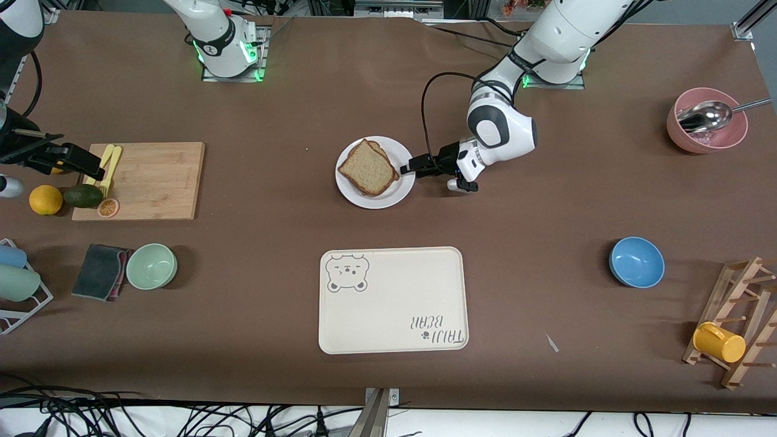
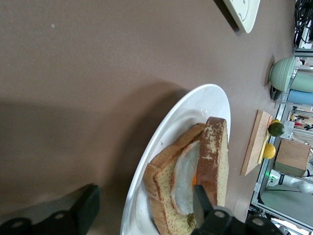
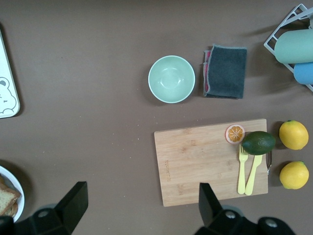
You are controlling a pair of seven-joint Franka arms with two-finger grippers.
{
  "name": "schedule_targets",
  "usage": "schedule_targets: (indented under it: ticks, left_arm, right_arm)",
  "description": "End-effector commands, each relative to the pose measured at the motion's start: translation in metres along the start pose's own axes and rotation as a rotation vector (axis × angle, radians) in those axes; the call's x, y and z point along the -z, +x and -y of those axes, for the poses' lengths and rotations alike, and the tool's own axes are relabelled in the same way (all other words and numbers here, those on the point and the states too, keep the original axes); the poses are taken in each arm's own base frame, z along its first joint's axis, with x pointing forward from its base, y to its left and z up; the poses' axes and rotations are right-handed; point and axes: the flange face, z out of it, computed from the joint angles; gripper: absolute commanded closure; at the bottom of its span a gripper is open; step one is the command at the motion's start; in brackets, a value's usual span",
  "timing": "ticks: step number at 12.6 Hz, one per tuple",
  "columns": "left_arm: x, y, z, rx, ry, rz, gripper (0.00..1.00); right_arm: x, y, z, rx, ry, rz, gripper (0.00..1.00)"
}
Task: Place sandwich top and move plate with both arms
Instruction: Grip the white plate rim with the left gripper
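Sandwich top [image 1: 368, 168] already on the egg slice on plate [image 1: 397, 190], mid-worktop; plate move in hand: left hand [image 1: 410, 167] spread wide at the plate's rim, must clamp; right hand [image 1: 76, 159], released, waits above cutting board [image 1: 152, 182] and must cross over.

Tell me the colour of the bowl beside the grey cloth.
The bowl is pale mint green, clearest in the right wrist view.

Brown-covered table [image 1: 273, 291], white floor strip with black cables [image 1: 182, 419]
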Motion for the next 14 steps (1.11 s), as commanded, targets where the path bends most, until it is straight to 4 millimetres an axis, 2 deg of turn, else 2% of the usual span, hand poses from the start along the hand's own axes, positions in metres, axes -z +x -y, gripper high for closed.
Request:
schedule_targets:
  ticks: [1, 2, 6, 8, 9, 13, 14]
  left_arm:
    - [-0.008, -0.007, -0.003, -0.017, 0.0, -0.01, 0.35]
    - [-0.012, -0.012, -0.004, -0.023, 0.002, 0.002, 0.44]
    - [-0.021, -0.017, 0.003, -0.019, 0.008, 0.014, 0.64]
    - [-0.022, -0.018, 0.007, -0.03, 0.004, 0.006, 0.85]
    - [-0.023, -0.02, 0.007, -0.036, -0.004, -0.002, 0.91]
    - [-0.024, -0.021, 0.009, -0.051, -0.019, -0.029, 1.0]
    - [-0.024, -0.02, 0.007, -0.036, -0.026, -0.042, 1.0]
  right_arm:
    - [0.003, -0.006, 0.0, 0.013, -0.015, 0.033, 0.0]
    - [0.001, -0.006, 0.0, 0.007, -0.015, 0.041, 0.0]
    - [-0.005, -0.006, -0.002, 0.01, -0.017, 0.058, 0.0]
    - [-0.005, -0.008, -0.002, 0.01, -0.01, 0.077, 0.0]
    - [-0.005, -0.007, -0.002, 0.01, -0.016, 0.07, 0.0]
    - [-0.001, -0.006, 0.002, 0.014, -0.01, 0.052, 0.0]
    - [0.003, -0.007, 0.012, 0.032, -0.009, 0.036, 0.0]
